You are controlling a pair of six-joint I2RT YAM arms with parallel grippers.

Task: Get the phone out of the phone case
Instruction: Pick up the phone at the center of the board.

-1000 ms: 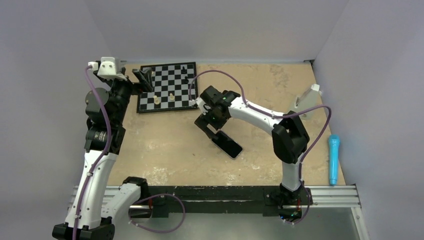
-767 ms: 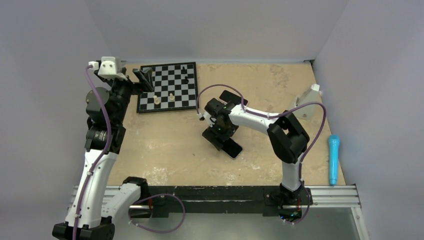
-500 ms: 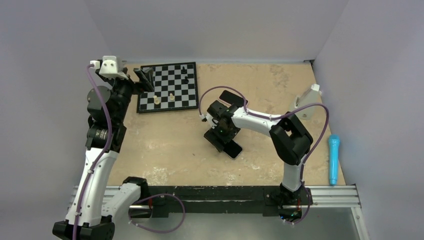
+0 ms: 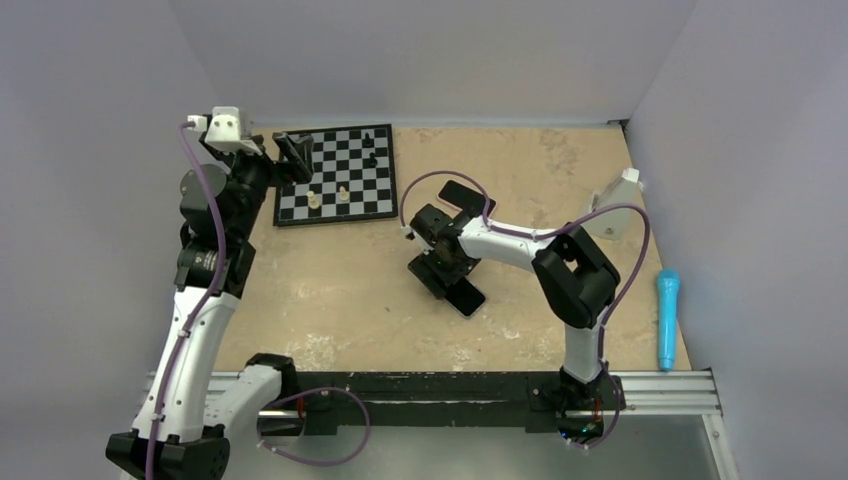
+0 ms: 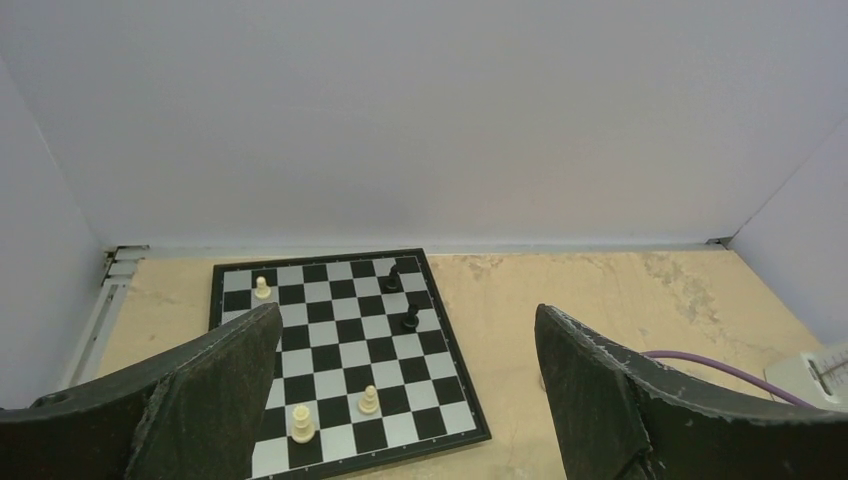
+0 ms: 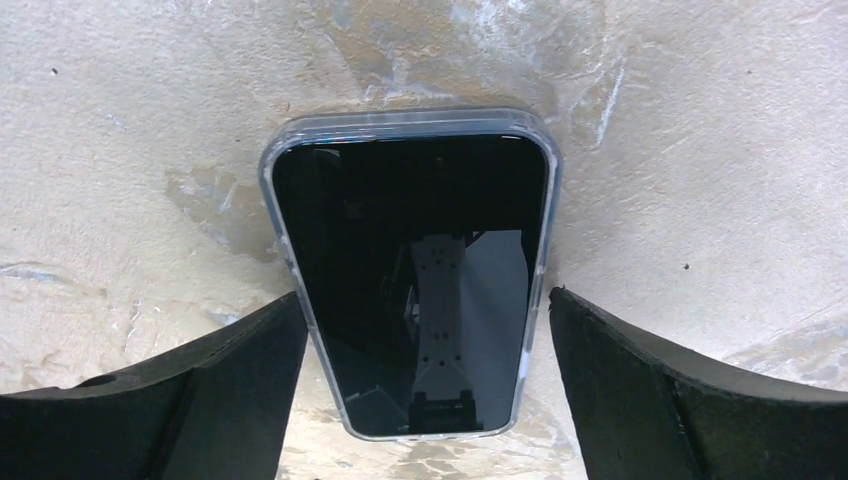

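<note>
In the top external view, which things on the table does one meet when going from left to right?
chessboard → phone → white object → blue microphone-shaped object

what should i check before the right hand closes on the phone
1. right hand open, one finger on each side of the phone: ok
2. phone seated in the phone case, clear rim showing around it: ok
3. phone flat on the table, screen up: ok
4. fingers touching the case sides: cannot tell
5. left hand near enough to help: not ok, it is open, up by the chessboard
</note>
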